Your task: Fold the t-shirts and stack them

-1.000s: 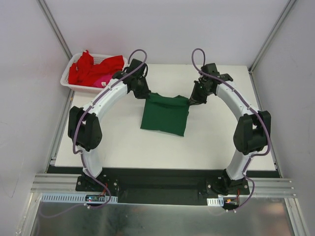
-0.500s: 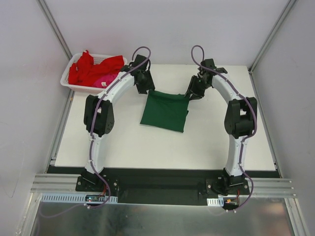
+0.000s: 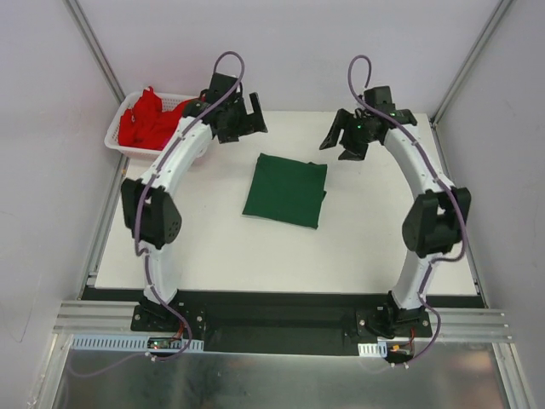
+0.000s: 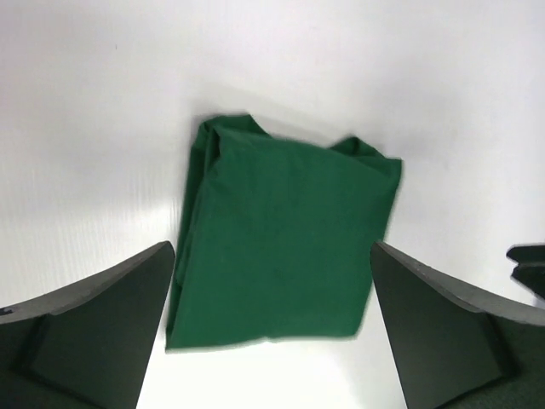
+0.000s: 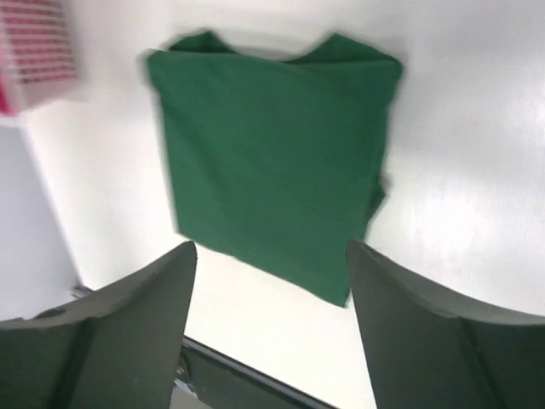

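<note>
Well, the dark green cotton t-shirt (image 3: 285,191) lies on its own, folded into a flat, roughly square packet near the middle of the white table (image 3: 196,247), a little askew to the table's edges. A second ago both arms were down at its far edge, each pinching a corner; they have since let go and lifted away. The left gripper (image 3: 245,128) hangs above and beyond the packet's far left corner, its fingers spread wide with nothing between them. The right gripper (image 3: 341,145) hangs likewise off the far right corner, fingers apart and empty. From each wrist the whole shirt shows below, untouched. Its far edge has a small dip in the middle and a few layers peek out along one side, so the fold is not crisp, but it holds its shape.

To my eye the green one is finished and sits as the base of the stack. Further out, at the far left corner, the white plastic mesh basket (image 3: 115,141) holds a crumpled bright red t-shirt (image 3: 140,123) that spills over its rim, with something pink showing through the mesh. Those are yet to be folded, and the left arm is nearest to them.
</note>
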### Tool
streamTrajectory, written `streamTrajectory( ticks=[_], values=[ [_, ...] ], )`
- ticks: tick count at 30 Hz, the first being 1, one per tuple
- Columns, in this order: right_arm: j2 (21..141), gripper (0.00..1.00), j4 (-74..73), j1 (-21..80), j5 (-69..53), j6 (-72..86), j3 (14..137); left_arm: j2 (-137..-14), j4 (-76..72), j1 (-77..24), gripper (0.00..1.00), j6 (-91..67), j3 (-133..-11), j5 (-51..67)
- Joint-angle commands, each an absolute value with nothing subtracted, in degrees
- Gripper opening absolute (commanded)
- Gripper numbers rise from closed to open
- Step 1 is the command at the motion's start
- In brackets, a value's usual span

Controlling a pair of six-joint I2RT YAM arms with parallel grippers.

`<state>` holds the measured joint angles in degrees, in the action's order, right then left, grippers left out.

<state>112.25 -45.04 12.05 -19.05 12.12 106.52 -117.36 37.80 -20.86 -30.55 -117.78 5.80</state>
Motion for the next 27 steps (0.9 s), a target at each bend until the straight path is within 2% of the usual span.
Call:
streamTrajectory(
  ticks=[1,4,7,8,11,13,18,21,24,27],
  values=[
    [97.94,0.72,-30.98,15.19,-26.89,19.32,92.54,-101.00,36.92,-21.79,0.99,-31.02,-106.82,8.17],
    [96.68,0.70,-24.44,21.43,-24.27,23.11,85.54,-96.16,34.63,-22.94,0.96,-32.42,-94.16,8.26],
    [95.29,0.75,-25.22,27.14,-16.37,24.96,82.28,-89.76,33.67,-22.94,0.96,-34.27,-82.21,7.56],
    [94.40,0.79,-24.96,28.20,-12.87,25.31,79.39,-87.74,31.05,-22.94,0.97,-34.28,-76.26,7.99],
    [90.62,0.91,-24.61,30.93,-7.22,26.02,73.59,-81.84,29.62,-22.94,0.98,-33.58,-68.76,8.79],
    [91.05,0.93,-24.26,30.76,-7.47,24.53,72.51,-79.28,27.69,-22.85,0.99,-32.96,-66.46,8.09],
    [96.94,0.91,-28.04,30.41,-10.72,23.29,75.50,-80.50,22.78,-22.06,0.96,-34.71,-62.85,12.13],
    [96.33,0.91,-27.60,30.76,-11.43,24.43,72.87,-80.77,18.99,-21.97,0.92,-37.26,-59.95,7.83],
    [91.08,0.90,-29.43,30.85,-11.16,24.00,69.53,-78.24,18.98,-21.80,0.88,-37.44,-57.66,7.65],
    [83.97,0.93,-29.71,31.46,-8.18,20.06,66.80,-72.54,18.90,-21.62,0.89,-38.40,-53.71,7.03]
  ],
)
